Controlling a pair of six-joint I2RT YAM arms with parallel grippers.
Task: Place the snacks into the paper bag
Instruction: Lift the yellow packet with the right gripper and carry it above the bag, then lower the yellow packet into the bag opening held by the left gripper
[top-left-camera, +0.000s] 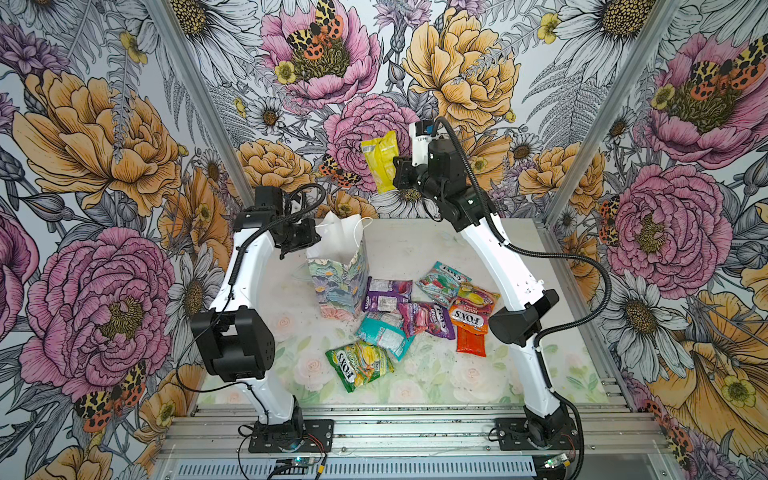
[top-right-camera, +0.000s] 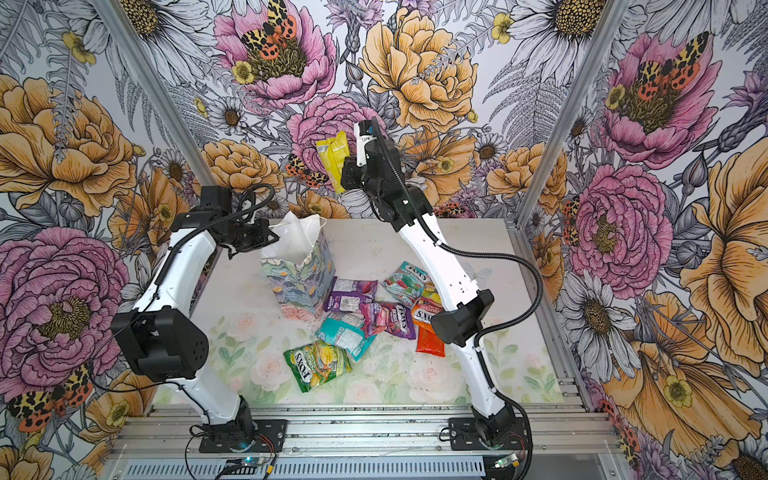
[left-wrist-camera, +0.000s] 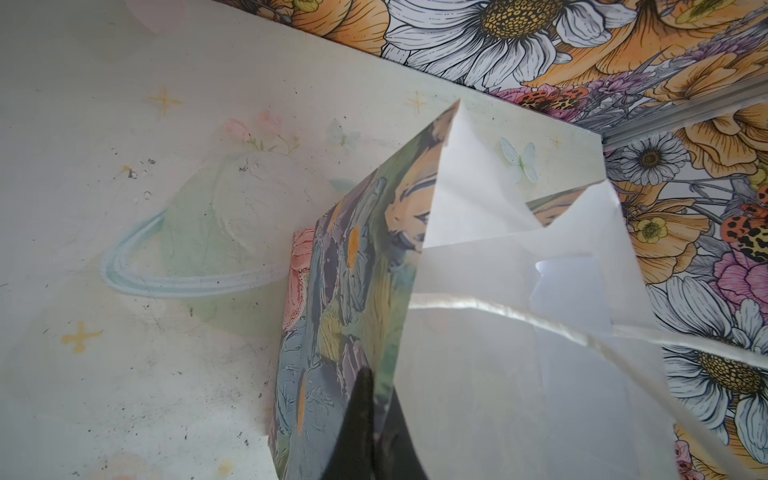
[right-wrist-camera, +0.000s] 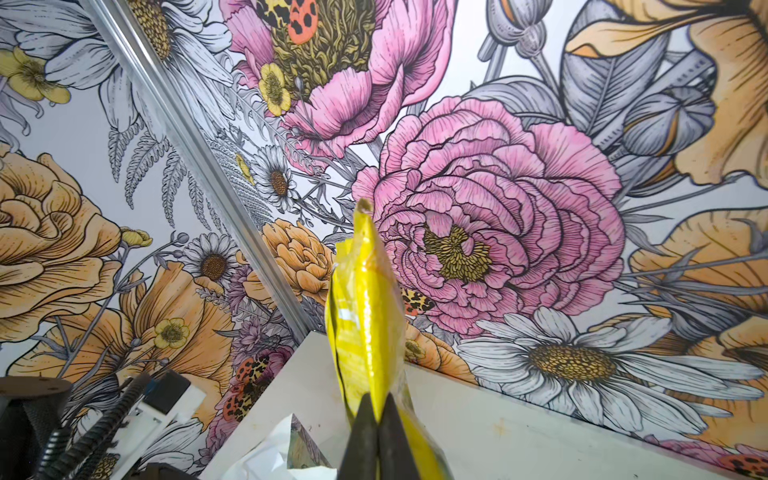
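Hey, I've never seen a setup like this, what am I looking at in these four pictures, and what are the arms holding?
Two white robot arms stand at a pale table inside a flower-papered booth. Two pictures look down from overhead; the others come from cameras on the arms' wrists. The left gripper is shut on the rim of a small upright pastel flower-print paper bag. The right gripper is shut on a crinkly yellow plastic snack packet, raised above the table. More colourful packets, such as a green one, lie loose beside the bag.
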